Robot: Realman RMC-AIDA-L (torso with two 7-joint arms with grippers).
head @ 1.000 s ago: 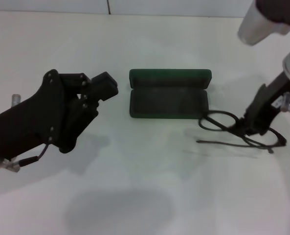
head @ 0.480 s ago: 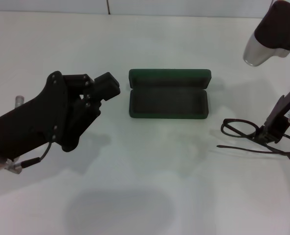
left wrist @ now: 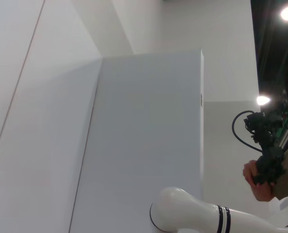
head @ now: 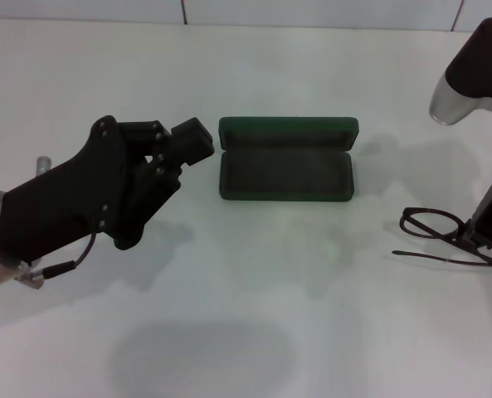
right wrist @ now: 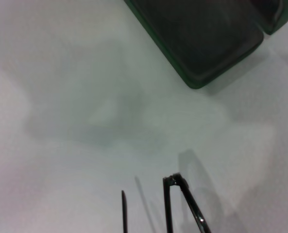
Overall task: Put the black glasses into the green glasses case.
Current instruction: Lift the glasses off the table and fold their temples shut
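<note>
The green glasses case (head: 285, 162) lies open at the table's middle, lid hinged back on the far side and dark lining empty; one corner of the green glasses case (right wrist: 207, 43) shows in the right wrist view. The black glasses (head: 432, 225) hang at the far right edge, well to the right of the case, with my right gripper (head: 483, 234) part open around their frame. Their thin temples (right wrist: 182, 204) show in the right wrist view. My left gripper (head: 192, 138) hovers just left of the case's left end.
The white table (head: 254, 298) spreads bare in front of the case. My right arm's grey elbow (head: 471, 70) hangs over the far right corner. The left wrist view shows a wall, a white arm link (left wrist: 192, 218) and a person holding a black device.
My right gripper has carried the black glasses to the right, away from the case, almost to the picture's edge. The left gripper has crept slightly toward the case.
</note>
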